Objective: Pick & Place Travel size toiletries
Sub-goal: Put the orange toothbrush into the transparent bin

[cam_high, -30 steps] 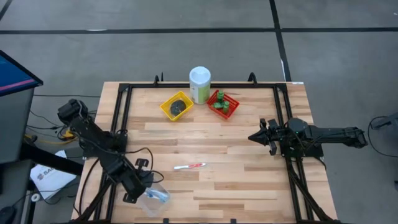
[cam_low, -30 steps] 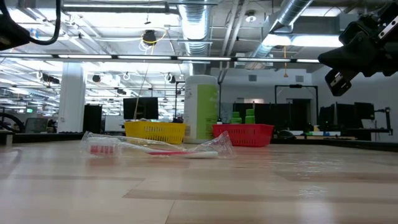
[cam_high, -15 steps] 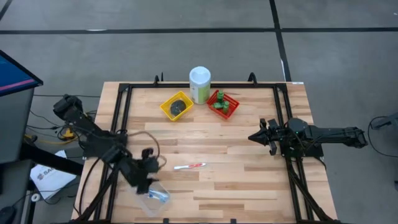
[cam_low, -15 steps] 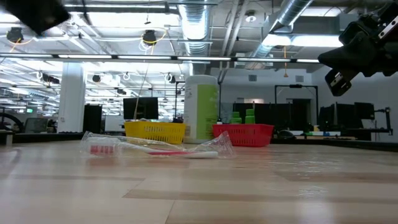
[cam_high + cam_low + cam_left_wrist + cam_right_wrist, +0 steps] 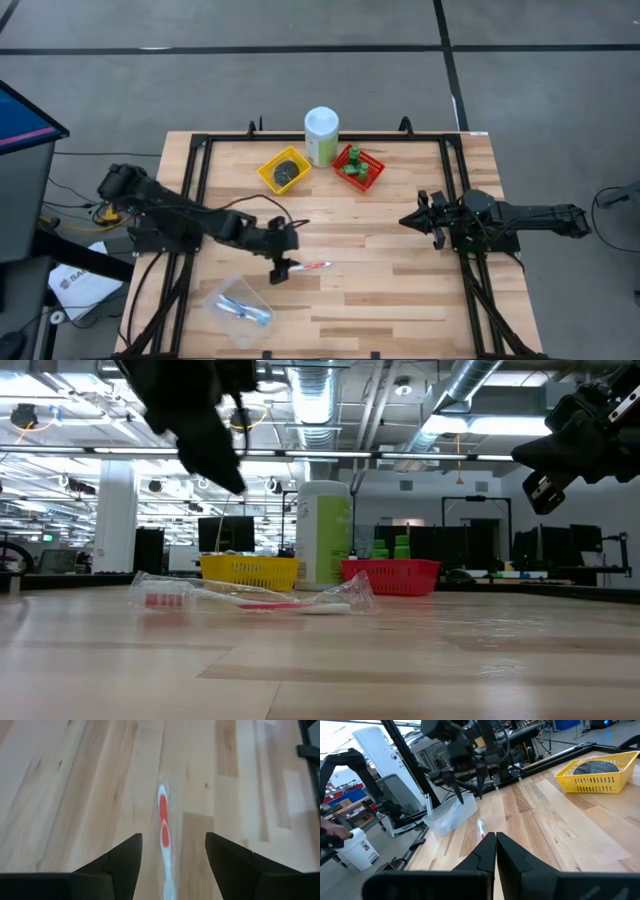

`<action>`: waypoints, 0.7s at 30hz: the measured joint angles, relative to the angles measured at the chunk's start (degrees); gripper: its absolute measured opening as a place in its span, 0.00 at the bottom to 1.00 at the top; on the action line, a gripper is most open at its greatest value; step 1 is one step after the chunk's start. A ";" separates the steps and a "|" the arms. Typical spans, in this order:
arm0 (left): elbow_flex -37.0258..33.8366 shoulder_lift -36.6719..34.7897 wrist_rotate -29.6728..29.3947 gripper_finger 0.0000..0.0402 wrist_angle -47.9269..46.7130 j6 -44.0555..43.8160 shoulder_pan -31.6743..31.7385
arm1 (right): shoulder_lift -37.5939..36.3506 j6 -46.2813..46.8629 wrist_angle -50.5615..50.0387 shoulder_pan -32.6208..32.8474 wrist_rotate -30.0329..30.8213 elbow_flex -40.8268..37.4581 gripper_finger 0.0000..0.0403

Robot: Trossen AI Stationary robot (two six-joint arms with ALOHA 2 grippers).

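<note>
A red-and-white toothbrush in a clear wrapper lies flat on the wood mid-table, also in the low view. My left gripper hovers open above its left end; in the left wrist view the fingers stand either side of the toothbrush without touching. A clear tub near the near edge holds blue sticks. A yellow basket holds a dark round object and a red basket holds green bottles. My right gripper waits shut at the table's right, off the table.
A tall pale-green canister with a white cap stands between the two baskets at the far edge. A black frame runs around the tabletop. Bare wood lies between the toothbrush and the right arm.
My left gripper has swung from over the clear tub near the table's near left corner toward the right and far side, ending over the toothbrush's left end. The tub stays where it was, now uncovered. The toothbrush has not moved.
</note>
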 joint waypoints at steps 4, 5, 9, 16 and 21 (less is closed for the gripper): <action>0.02 5.20 0.25 0.53 7.89 2.88 1.17 | 0.00 0.00 0.00 0.02 0.00 -0.02 0.02; 0.02 6.55 0.25 0.53 9.78 2.92 1.36 | 0.00 -0.02 0.00 0.00 0.00 -0.01 0.02; -0.01 11.88 0.31 0.53 15.25 4.18 1.39 | 0.02 -0.46 0.00 -0.01 0.00 -0.01 0.02; 0.00 19.26 -0.26 0.53 20.21 4.54 1.92 | 0.00 -1.37 0.00 0.00 0.00 -0.01 0.02; -0.02 22.29 -0.31 0.53 20.62 4.37 2.00 | 0.00 -1.37 -0.02 -0.01 0.00 0.01 0.02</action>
